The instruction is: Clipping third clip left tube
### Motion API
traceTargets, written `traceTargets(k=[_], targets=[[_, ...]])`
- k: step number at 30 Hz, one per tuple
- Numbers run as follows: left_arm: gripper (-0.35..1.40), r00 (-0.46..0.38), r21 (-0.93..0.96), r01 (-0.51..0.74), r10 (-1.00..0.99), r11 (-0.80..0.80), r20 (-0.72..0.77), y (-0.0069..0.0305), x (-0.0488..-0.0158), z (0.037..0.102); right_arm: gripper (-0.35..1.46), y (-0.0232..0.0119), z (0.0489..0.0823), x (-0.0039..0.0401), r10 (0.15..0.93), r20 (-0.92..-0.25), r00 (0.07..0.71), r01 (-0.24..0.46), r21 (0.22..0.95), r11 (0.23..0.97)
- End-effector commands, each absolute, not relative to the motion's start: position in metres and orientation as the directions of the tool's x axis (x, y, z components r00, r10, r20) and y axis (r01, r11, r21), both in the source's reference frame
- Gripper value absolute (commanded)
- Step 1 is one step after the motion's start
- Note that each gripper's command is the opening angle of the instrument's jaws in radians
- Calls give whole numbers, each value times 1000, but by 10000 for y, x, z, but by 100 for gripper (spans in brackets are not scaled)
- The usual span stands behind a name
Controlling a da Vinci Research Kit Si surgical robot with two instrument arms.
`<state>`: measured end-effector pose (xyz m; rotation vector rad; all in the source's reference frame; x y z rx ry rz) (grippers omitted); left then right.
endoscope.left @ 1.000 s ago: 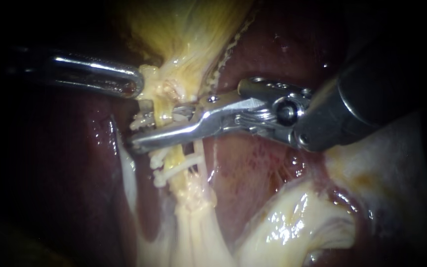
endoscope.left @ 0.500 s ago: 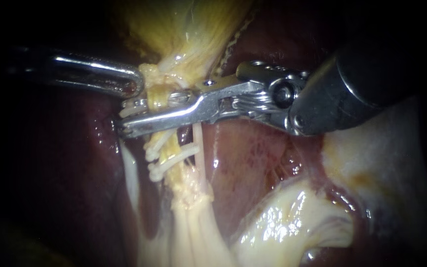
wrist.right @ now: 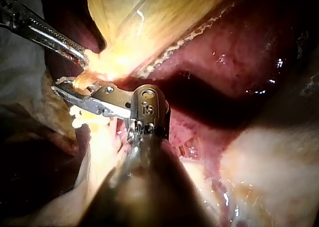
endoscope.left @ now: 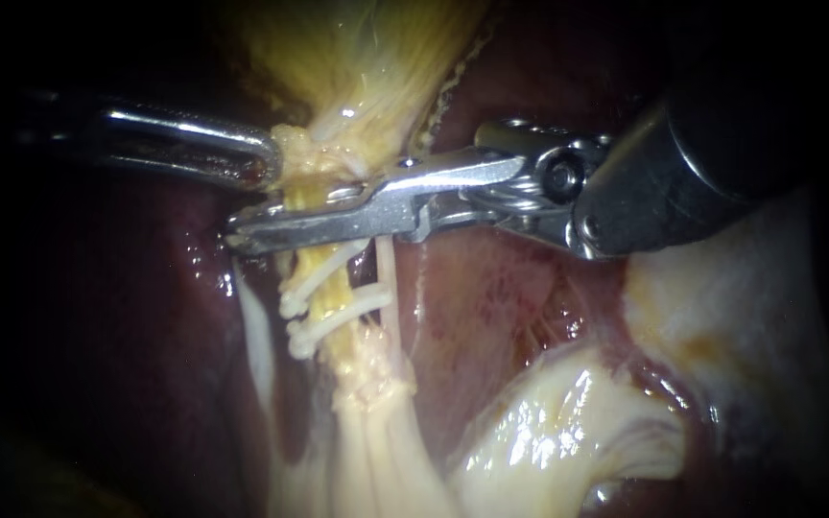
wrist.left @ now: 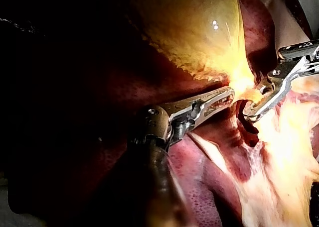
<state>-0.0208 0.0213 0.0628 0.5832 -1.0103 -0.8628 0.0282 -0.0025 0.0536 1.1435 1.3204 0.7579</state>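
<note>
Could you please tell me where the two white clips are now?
In the endoscope view, left of centre, the two white clips cross the yellow tube just below my right instrument.

The left instrument (wrist.left: 227, 93) is gripping the gallbladder (wrist.left: 199, 33) at its narrow yellow end, above the dark red liver (wrist.left: 209, 187). Just ahead of it, the right instrument (wrist.left: 256, 110) is clasping the tube (wrist.left: 248, 94).

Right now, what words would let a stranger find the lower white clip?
Start at the yellow gallbladder and follow its yellow tube down past the silver tool of the right instrument, shut across it. Two thin white clips cross the tube; the lower clip lies farthest from the tool.
</note>
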Motion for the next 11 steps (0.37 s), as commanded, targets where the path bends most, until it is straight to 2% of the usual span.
traceTargets(k=[1,11], targets=[[-35,262,764,344,-837,546,481,213,-208,628,-35,-26,537,281,928,-339,154,176,934,312],[-35,262,764,344,-837,546,481,213,-208,628,-35,-27,539,281,928,-340,153,176,934,313]])
